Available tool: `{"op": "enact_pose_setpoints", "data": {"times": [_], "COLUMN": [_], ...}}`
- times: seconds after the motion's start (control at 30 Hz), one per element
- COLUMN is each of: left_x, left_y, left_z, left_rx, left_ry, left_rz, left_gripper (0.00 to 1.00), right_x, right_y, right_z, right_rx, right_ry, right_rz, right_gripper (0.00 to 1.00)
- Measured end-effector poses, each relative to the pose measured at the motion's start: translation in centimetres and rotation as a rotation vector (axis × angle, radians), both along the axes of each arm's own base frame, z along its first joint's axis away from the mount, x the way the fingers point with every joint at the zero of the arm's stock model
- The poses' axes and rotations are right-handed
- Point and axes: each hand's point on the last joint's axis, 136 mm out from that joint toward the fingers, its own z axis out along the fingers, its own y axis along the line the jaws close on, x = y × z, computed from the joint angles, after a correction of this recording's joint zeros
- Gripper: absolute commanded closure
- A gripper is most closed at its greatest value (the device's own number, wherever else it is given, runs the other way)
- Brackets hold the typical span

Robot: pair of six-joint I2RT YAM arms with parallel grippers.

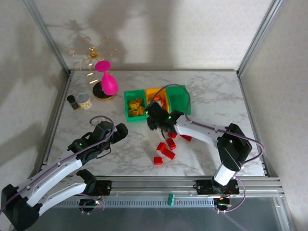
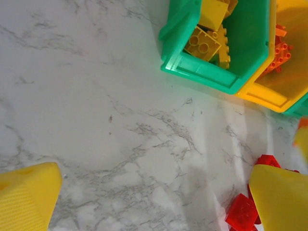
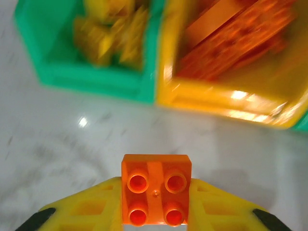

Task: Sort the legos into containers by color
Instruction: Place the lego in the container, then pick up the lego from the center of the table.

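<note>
Legos in red (image 1: 165, 150) lie loose at six o'clock from the bins (image 1: 126, 103). Right claw (image 3: 155, 195) pinches an orange brick (image 3: 156, 166) just short of them; left claw (image 2: 154, 202) gapes wide, empty, over bare marble (image 2: 96, 96).

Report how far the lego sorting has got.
Done: yellow bricks in the left green bin, orange bricks in the middle bin. In hand: the right gripper holds an orange brick. Remaining: red bricks on the table.
</note>
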Motion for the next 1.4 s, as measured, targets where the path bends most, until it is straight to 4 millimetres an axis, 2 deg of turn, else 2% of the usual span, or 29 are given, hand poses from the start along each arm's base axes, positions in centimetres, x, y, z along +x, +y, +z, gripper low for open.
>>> {"op": "enact_pose_setpoints", "data": {"times": [0.07, 0.17, 0.23, 0.33, 0.43, 0.57, 0.63, 0.73, 0.9, 1.03, 1.17, 1.4], "left_x": [0.5, 1.5, 2.2, 3.2, 3.9, 4.2, 4.2, 4.2, 3.9, 3.4, 2.7, 1.9], "left_y": [-0.6, -1.6, -2.1, -2.9, -3.4, -3.6, -3.6, -3.7, -4.3, -5.3, -7.0, -9.4], "left_z": [-0.1, 0.0, 0.2, 1.2, 2.3, 2.8, 2.8, 2.8, 3.0, 3.3, 3.6, 2.5], "left_rx": [-0.003, -0.010, -0.012, -0.014, -0.023, -0.028, -0.029, -0.033, -0.058, -0.079, -0.098, -0.097], "left_ry": [-0.004, -0.019, -0.029, -0.050, -0.083, -0.103, -0.103, -0.101, -0.109, -0.120, -0.129, -0.113], "left_rz": [-0.016, -0.036, -0.047, -0.058, -0.067, -0.073, -0.073, -0.078, -0.101, -0.142, -0.199, -0.273], "left_gripper": [0.00, 0.01, 0.00, 0.00, 0.00, 0.00, 0.00, 0.00, 0.00, 0.00, 0.00, 0.00], "right_x": [3.2, 7.9, 10.6, 13.7, 16.0, 16.2, 15.9, 14.2, 10.1, 6.8, 3.8, -1.4], "right_y": [-1.0, -1.5, -1.7, -1.4, -0.9, -1.1, -1.2, -2.2, -4.8, -7.5, -10.5, -15.9], "right_z": [0.8, 1.2, 0.8, -0.2, -0.8, -0.9, -0.5, 0.3, 3.1, 4.0, 3.0, -2.0], "right_rx": [0.009, 0.023, 0.017, -0.009, -0.021, -0.037, -0.034, -0.030, 0.000, 0.019, 0.003, -0.065], "right_ry": [-0.034, -0.079, -0.101, -0.112, -0.126, -0.127, -0.135, -0.133, -0.143, -0.128, -0.073, 0.066], "right_rz": [-0.053, -0.110, -0.129, -0.138, -0.136, -0.123, -0.114, -0.107, -0.118, -0.161, -0.241, -0.413], "right_gripper": [0.71, 0.71, 0.69, 0.61, 0.54, 0.50, 0.49, 0.47, 0.41, 0.33, 0.27, 0.14]}}
